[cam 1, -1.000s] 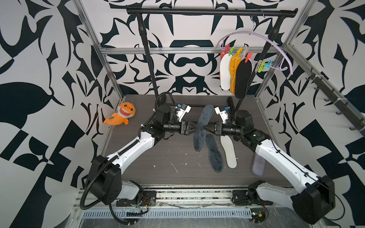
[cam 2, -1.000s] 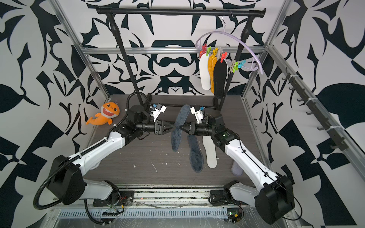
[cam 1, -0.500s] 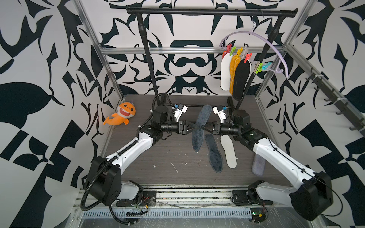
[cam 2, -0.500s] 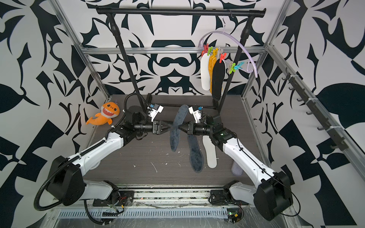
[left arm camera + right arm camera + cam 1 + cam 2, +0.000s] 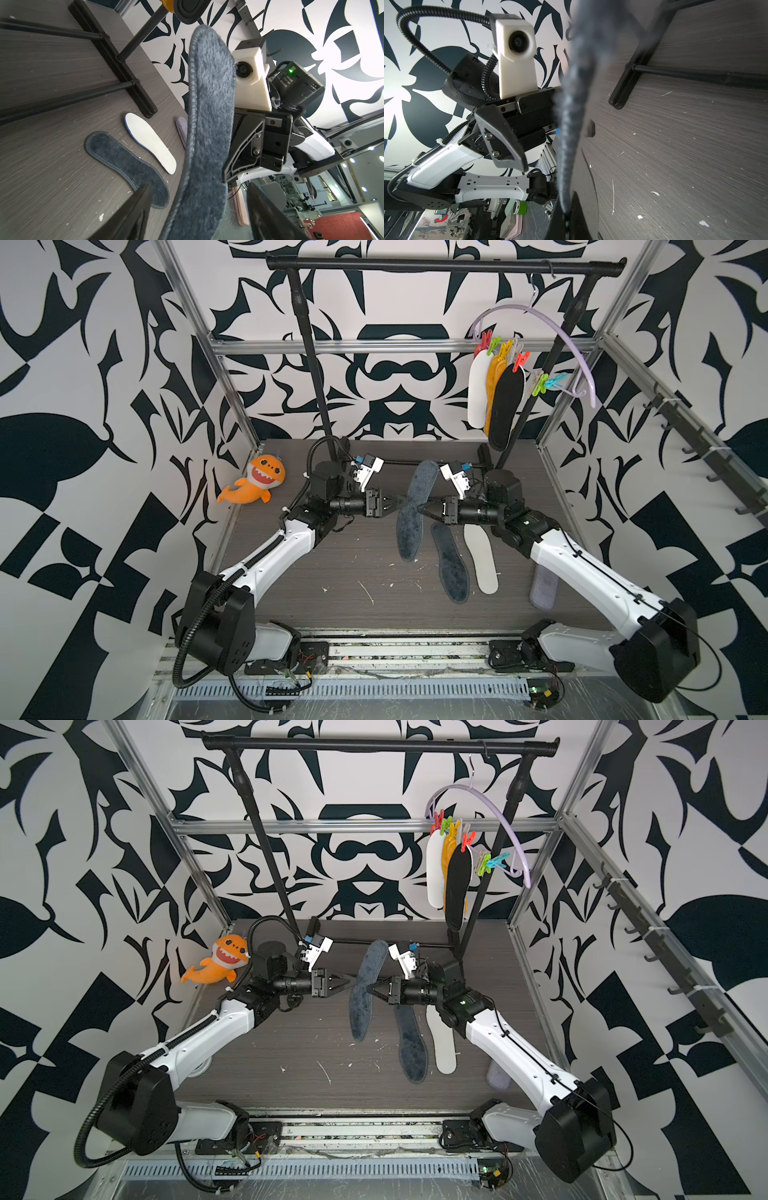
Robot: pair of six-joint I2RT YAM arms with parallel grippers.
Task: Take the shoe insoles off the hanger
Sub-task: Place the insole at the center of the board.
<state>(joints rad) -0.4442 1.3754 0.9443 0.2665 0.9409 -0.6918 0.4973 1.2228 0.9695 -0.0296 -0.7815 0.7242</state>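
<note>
Dark fuzzy insole (image 5: pixel 409 535) gripped upright before the clothes rail (image 5: pixel 415 265).
Well in front of the rail, a second dark insole (image 5: pixel 451 562) and a white insole (image 5: pixel 482 558) lie flat on the floor (image 5: pixel 332 564), side by side. Nearer the rail's feet, the right gripper (image 5: pixel 420 506) is clenched on the fuzzy insole's edge; the left gripper (image 5: pixel 401 502) faces it, fingers (image 5: pixel 133 216) spread wide on either side, clear of it. From the rail's bar, at the right arm's end, hangs the hanger (image 5: pixel 507 307), with a pegged white insole (image 5: pixel 478 389), an orange insole (image 5: pixel 492 381) and a black insole (image 5: pixel 505 406) clipped on.
</note>
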